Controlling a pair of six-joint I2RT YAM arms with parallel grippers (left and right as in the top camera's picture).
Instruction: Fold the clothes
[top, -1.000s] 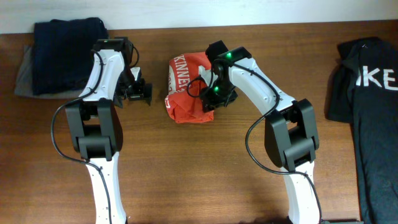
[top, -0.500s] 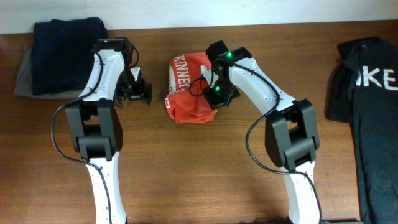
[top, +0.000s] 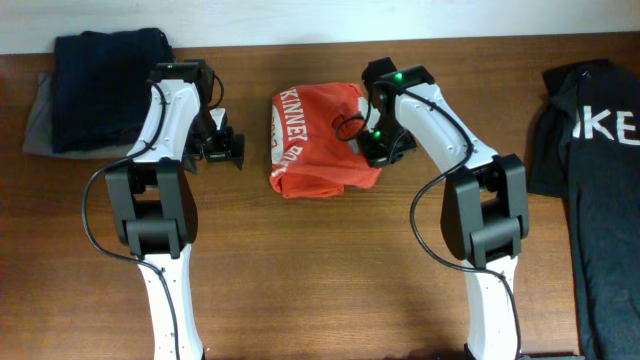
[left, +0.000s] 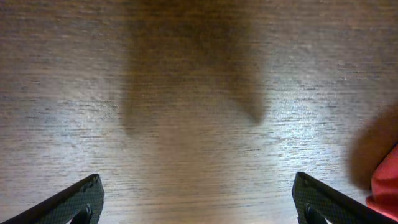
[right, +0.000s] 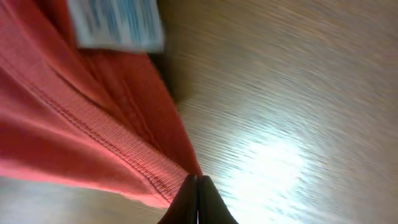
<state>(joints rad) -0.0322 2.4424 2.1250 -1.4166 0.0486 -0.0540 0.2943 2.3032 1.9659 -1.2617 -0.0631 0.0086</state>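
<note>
T-shirt (top: 318, 150) hem clamped in right gripper (right: 198, 185) — left gripper (left: 198, 200) spread, apart.

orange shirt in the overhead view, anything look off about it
Yes. The orange-red T-shirt lies crumpled rather than flat, its white lettering running sideways and creased. The right gripper is pinching its hemmed right edge.

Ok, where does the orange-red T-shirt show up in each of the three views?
Overhead: the orange-red T-shirt lies bunched at top centre.
Left wrist: only a sliver of the T-shirt shows at the lower right edge.
Right wrist: the T-shirt fills the left half, its hem pinched in the right gripper.
Shared landmark: the wooden table shows beneath or beside it in all three.
</note>
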